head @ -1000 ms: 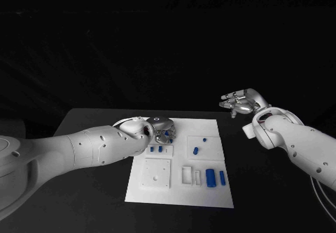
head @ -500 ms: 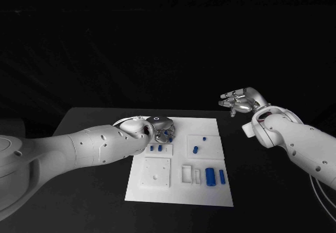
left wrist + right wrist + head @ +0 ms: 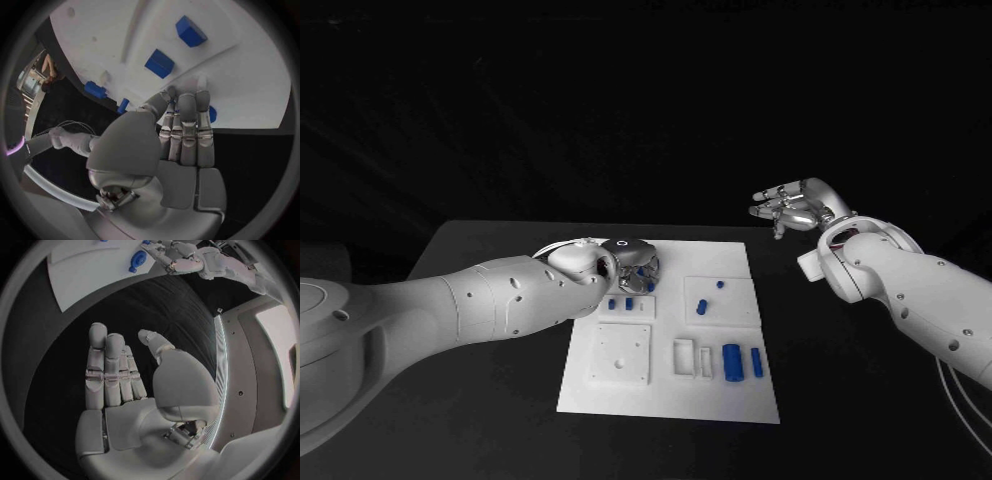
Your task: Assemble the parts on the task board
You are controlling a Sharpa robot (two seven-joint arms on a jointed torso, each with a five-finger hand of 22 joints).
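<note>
The task board [image 3: 668, 340] lies under the left robot hand [image 3: 635, 268], whose empty fingers stretch toward a blue part [image 3: 160, 63], while the right robot hand [image 3: 793, 208] waits apart, spread and empty.

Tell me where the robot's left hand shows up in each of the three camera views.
Head view: left hand at the task board's far left corner.
Left wrist view: left hand fills the middle, fingertips at the board.
Right wrist view: left hand near the rim.
Shared landmark: the white task board.

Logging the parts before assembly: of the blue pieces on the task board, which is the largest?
The thick blue cylinder in the board's near row, beside a slimmer blue bar. The other blue pieces farther up the task board are visibly smaller.
</note>
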